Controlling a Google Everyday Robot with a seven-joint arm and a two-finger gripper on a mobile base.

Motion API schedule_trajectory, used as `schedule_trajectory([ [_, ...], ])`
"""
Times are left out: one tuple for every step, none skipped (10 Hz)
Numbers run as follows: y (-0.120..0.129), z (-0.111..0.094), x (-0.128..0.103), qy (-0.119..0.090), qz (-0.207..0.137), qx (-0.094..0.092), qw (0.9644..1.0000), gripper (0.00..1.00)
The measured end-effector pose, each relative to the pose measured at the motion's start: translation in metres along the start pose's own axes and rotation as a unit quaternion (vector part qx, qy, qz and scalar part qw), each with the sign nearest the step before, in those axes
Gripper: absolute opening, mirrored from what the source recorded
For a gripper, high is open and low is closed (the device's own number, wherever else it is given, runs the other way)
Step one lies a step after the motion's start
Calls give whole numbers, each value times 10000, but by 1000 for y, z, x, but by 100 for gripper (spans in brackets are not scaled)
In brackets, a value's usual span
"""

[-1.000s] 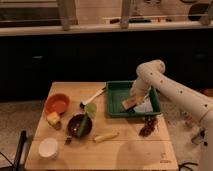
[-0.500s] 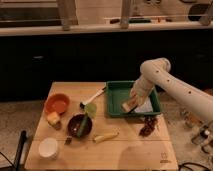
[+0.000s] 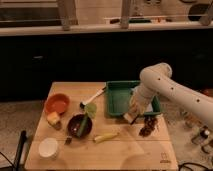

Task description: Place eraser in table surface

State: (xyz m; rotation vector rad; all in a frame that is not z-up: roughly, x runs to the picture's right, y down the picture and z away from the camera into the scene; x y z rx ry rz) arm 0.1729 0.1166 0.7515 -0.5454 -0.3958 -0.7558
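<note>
My gripper (image 3: 131, 116) hangs from the white arm (image 3: 156, 80) that reaches in from the right. It is at the front right edge of the green tray (image 3: 117, 97), well above the light wooden table surface (image 3: 107, 156). A small tan block with a paler end, the eraser (image 3: 134, 108), sits at the gripper's tip and moves with it, so the gripper looks shut on it. The eraser is high, over the line where tray rim and table meet.
On the table: an orange bowl (image 3: 57, 103), a dark bowl (image 3: 78, 126) with a green utensil (image 3: 90, 109), a white cup (image 3: 48, 148), a yellow banana-like piece (image 3: 106, 136), a white-handled brush (image 3: 94, 96) and a dark reddish clump (image 3: 148, 128) beside the gripper.
The gripper with the tan block has moved up and forward, from over the tray's inside to its front right edge.
</note>
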Motion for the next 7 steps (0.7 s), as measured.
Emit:
schedule_trajectory([
  [7,4,-10,-20,-188,-81,9998,0],
  [13,9,-19,-44,-363,-153,9992,0],
  [18,13,-28,-80,-511,-218,9984,0],
  [27,20,-38,-129,-656,-299,9973,0],
  [35,29,-45,-181,-767,-371,9962,0],
  [39,37,-51,-248,-865,-422,9951,0],
  [43,47,-58,-346,-975,-469,9935,0],
])
